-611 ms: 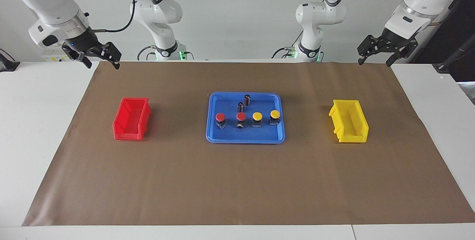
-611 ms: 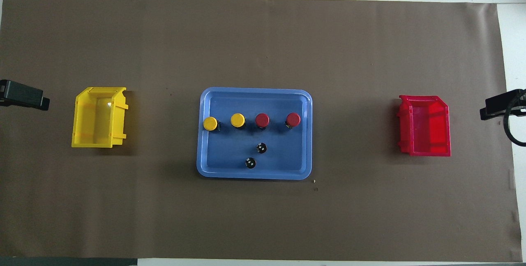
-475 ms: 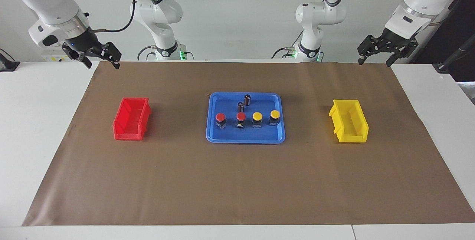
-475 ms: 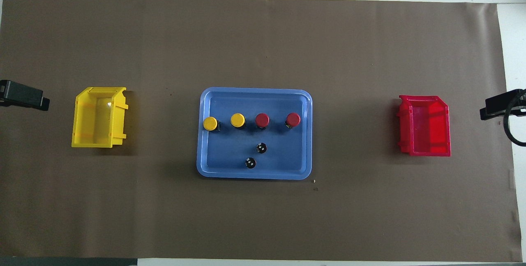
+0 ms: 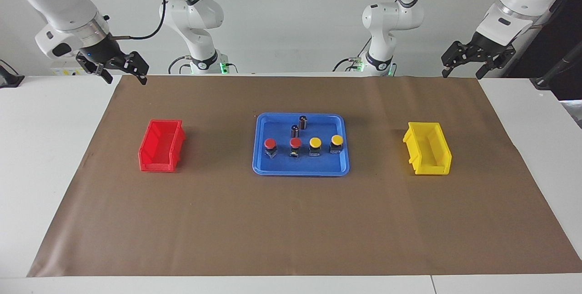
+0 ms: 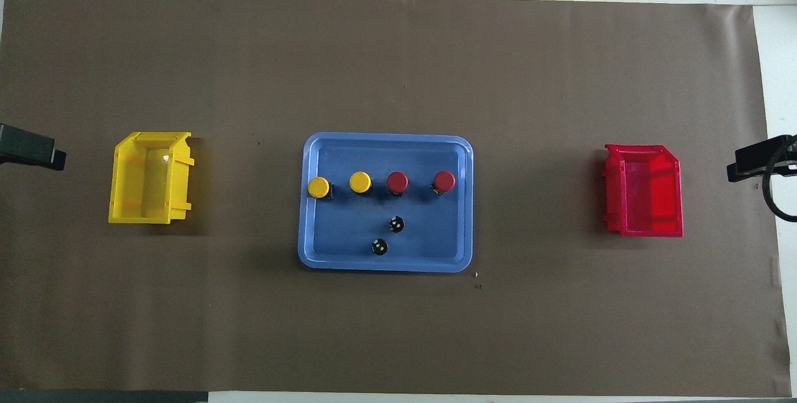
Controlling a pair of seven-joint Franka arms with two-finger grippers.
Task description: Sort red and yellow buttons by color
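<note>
Both arms are waiting high at the robots' edge of the bench (image 5: 45,148), and nothing is being held. The left claw (image 5: 461,68) is hanging with its fingers spread wide over the brown paper sheet (image 5: 291,221) at the left arm's end. The right claw (image 5: 123,75) is hanging likewise wide over the sheet's corner at the right arm's end.

All four buttons are standing upright in one row in the blue tray (image 5: 300,172) at the bench's middle. The two red buttons (image 5: 270,143) are sitting toward the right arm's end and the two yellow buttons (image 5: 337,140) toward the left arm's end. Two dark cylinders (image 5: 303,122) are standing nearer to the robots than that row.

The red bin (image 5: 157,164) is lying at the right arm's end and the yellow bin (image 5: 429,169) at the left arm's, both showing no contents. In my judgement each colour is facing the arm and bin that suit it, and sorting is not yet begun.
</note>
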